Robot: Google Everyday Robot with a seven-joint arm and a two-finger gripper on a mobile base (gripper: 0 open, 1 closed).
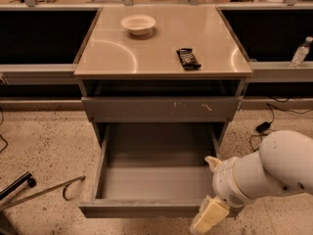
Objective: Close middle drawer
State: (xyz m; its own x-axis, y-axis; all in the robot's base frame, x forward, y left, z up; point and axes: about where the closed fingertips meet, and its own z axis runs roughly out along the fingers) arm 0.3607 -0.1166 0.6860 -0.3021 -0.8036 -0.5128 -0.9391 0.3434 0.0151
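The middle drawer (156, 180) stands pulled far out of the grey cabinet, its deep grey tray open and bare. Its plain front panel (142, 209) faces the lower edge of the view. Above it sits a shut grey drawer front with small white scuff marks (161, 109). My white arm comes in from the right. My gripper (209, 214), with cream-coloured fingers, is at the right end of the front panel, low and just in front of it.
The cabinet top (122, 53) carries a white bowl (138, 23) and a dark snack packet (188, 58). A clear bottle (301, 51) stands on the ledge at right. Cables (264, 127) lie on the speckled floor at right. A metal rod (39, 192) lies at left.
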